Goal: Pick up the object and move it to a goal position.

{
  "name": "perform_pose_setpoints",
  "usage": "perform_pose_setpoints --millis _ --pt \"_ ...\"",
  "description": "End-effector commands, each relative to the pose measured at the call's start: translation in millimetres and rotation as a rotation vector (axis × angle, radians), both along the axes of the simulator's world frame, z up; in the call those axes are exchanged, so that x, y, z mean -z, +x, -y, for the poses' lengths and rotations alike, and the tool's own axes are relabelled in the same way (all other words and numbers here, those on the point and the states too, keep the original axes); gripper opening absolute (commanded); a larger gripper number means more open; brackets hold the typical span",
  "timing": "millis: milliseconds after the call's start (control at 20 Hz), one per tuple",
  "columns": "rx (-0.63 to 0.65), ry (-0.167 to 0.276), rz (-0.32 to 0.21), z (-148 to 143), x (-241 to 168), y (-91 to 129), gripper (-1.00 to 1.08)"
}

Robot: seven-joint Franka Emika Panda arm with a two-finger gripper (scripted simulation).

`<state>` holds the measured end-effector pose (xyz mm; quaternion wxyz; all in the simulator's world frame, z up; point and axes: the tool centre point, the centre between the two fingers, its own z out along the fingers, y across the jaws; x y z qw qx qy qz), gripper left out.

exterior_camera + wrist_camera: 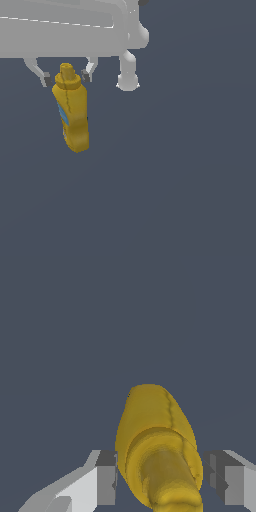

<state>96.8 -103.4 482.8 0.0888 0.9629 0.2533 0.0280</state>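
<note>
In the wrist view the ridged nozzle cap [172,481] fills the foreground, its lowest part cut off by the frame edge, and the yellow squeeze bottle [150,421] runs away from the camera behind it. The two grey finger pads [106,478] stand on either side of the bottle's shoulder; a thin dark gap shows between each pad and the plastic, so the gripper [165,481] is spread wider than the bottle and holds nothing (the far pad is partly cut by the frame edge).

In the exterior view the gripper [66,77] straddles the cap [66,72], with the fingertips [46,79] level with the bottle's neck and clear of it on both sides. The bottle [72,112] extends below the cap, its base tilted slightly toward the exterior view's right, and the blue label patch [62,114] shows only as a narrow strip on its edge. Whether the bottle lies flat or stands on the dark floor [175,190] is hard to make out. The pale arm [60,35] is cut off at the frame's top and left. The floor around the bottle is plain and unmarked.
</note>
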Motion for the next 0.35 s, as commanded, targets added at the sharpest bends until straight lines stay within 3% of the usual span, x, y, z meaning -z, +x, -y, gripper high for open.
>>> perform_pose_setpoints --millis 0,300 --pt "0.01 -0.003 0.011 0.3 -8.9 -0.3 -1.0" --pt "0.012 -0.003 0.011 0.6 -9.5 0.1 -1.0"
